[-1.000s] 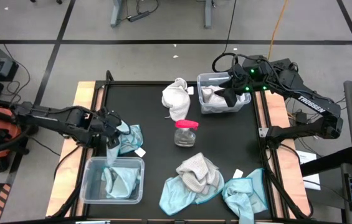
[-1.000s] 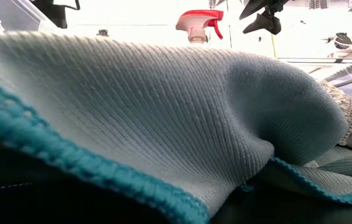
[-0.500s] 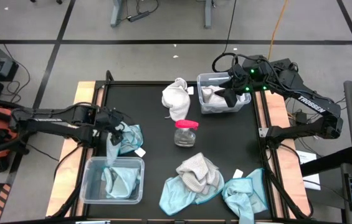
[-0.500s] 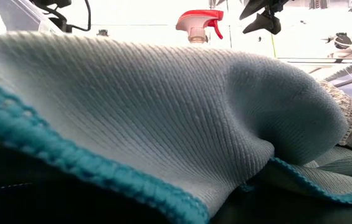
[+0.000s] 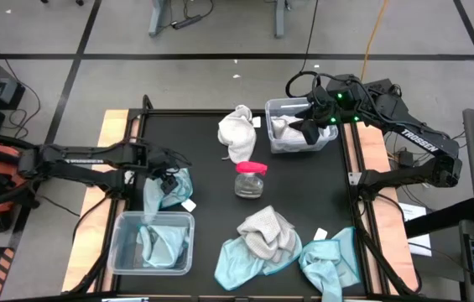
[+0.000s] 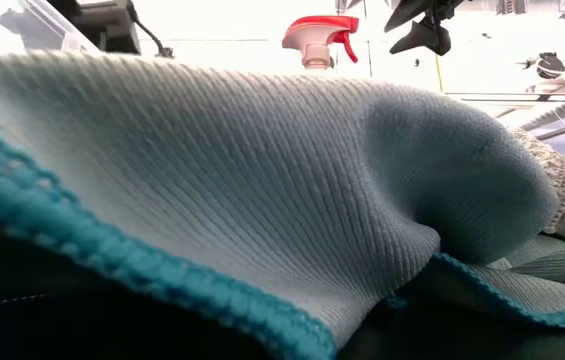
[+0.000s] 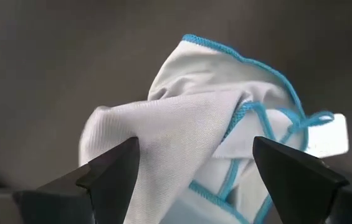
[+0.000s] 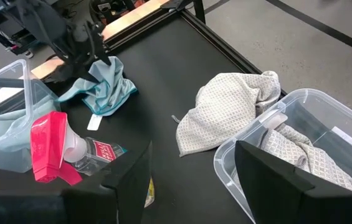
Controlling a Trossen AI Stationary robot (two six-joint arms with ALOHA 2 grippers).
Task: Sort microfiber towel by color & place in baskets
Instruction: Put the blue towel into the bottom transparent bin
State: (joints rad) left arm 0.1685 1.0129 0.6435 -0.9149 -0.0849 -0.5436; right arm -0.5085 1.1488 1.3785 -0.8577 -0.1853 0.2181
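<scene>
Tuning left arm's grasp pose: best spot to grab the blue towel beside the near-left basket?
Take the blue towel at its raised central fold, coming straight down. It is bunched into a hump there, while its edges lie flat. The left tool is open above it already.

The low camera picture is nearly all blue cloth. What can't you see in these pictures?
- Low view: a blue towel right at the lens hides most of the table.
- High view: the left pincer is too small to tell if it touches its blue towel.
- Left wrist view: table edges cut off.
</scene>
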